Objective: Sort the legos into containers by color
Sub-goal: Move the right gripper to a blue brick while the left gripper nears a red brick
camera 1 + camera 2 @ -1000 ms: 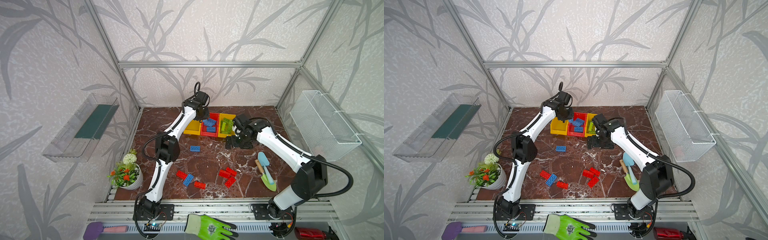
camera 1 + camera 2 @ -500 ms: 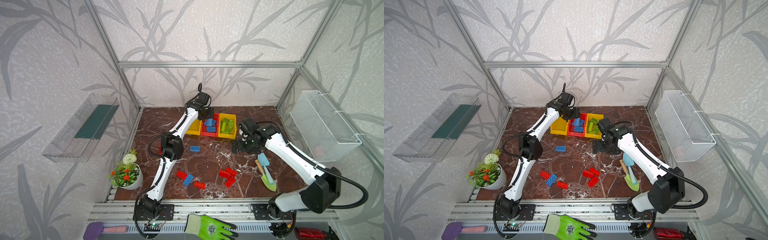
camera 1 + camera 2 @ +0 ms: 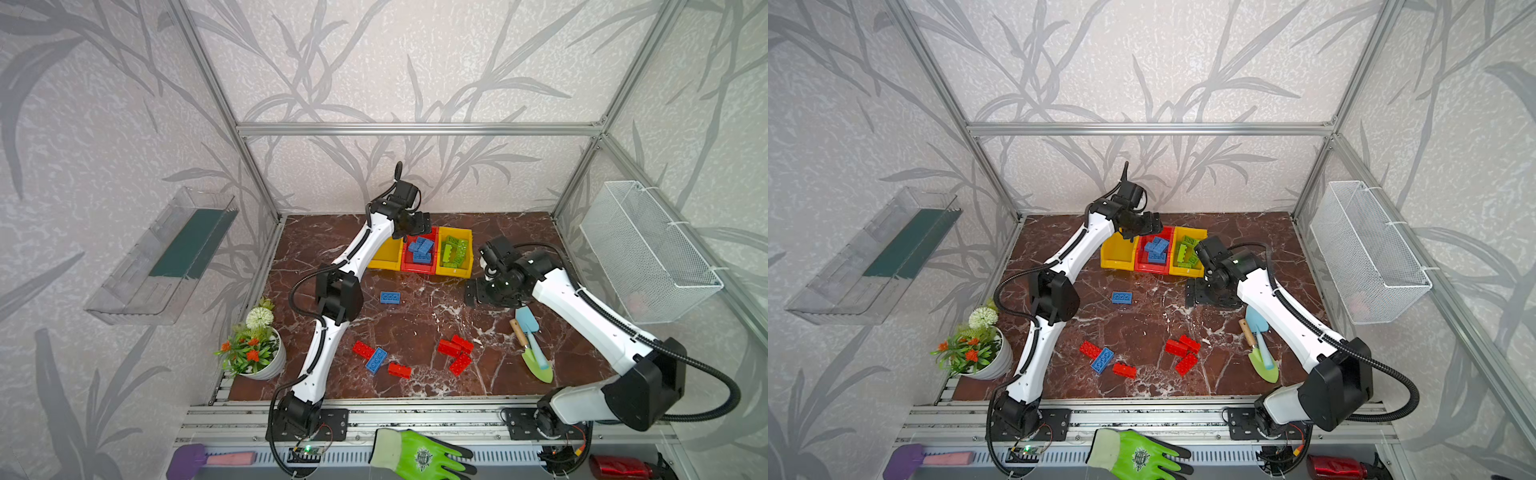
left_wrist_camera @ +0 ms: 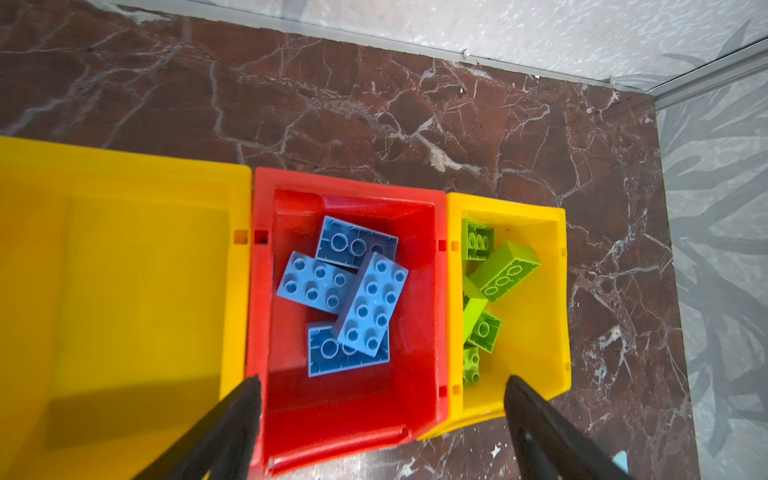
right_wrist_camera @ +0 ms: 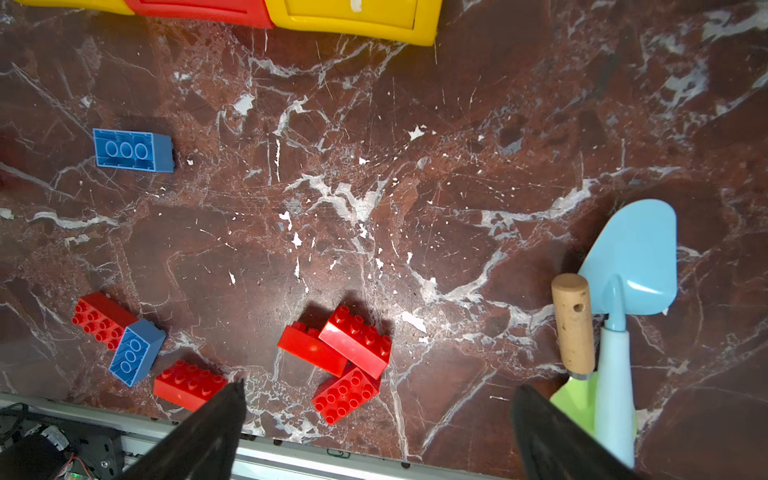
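Status: left gripper (image 4: 380,399) hangs over the red bin (image 4: 353,189), jaws spread wide, nothing held. Four glossy studded blue bricks (image 4: 372,305) lie heaped in it; lime bricks (image 4: 505,270) sit in the right yellow bin (image 4: 532,332). I reckon red goes in the bare left yellow bin (image 4: 124,249). Also wide open and empty: right gripper (image 5: 376,415), above five red bricks (image 5: 353,340) and two loose blue bricks (image 5: 133,149) on the marble-look table (image 5: 415,145).

You are looking into a robotics lab test cell: aluminium framing (image 3: 415,129) holds leaf-print wall panels (image 3: 415,62) around a marble-pattern floor (image 3: 415,328), and two robot arms (image 3: 582,309) bolt to a metal rail (image 3: 415,414) along the lower edge.
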Available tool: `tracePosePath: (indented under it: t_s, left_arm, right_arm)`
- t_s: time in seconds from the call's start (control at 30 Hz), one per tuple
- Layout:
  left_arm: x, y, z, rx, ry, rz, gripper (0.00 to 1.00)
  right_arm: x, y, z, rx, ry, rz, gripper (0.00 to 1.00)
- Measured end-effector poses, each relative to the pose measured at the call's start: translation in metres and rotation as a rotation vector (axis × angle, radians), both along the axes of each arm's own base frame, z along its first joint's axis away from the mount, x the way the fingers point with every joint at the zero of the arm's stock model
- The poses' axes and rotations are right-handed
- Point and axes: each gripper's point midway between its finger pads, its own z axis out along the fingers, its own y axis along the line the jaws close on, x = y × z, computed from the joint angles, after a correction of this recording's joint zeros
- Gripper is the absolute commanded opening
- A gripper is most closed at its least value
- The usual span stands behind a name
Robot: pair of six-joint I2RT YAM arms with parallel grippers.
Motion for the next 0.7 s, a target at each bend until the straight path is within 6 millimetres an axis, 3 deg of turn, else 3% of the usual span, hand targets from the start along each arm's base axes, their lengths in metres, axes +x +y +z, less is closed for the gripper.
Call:
tracePosePath:
  t_s: [0.2, 0.4, 0.53, 0.7]
  left_arm:
    - [-0.033, 0.052, 0.023, 0.035, -0.004, 0.059, 0.92]
    - [-0.08, 0.133, 0.012, 0.077, 0.033, 0.192, 0.95]
    - [-0.117, 0.185, 0.0, 0.133, 0.065, 0.317, 0.99]
    - [-0.163, 0.217, -0.002, 0.182, 0.062, 0.394, 0.99]
  right_arm:
    - [0.014, 0.016, -0.008, 0.004, 0.012, 0.037, 0.99]
    - [0.031, 0.049, -0.013, 0.017, 0.018, 0.121, 0.99]
    - [0.043, 0.08, -0.02, 0.025, 0.028, 0.193, 0.99]
    - [0.056, 0.129, -0.036, 0.032, 0.057, 0.294, 0.99]
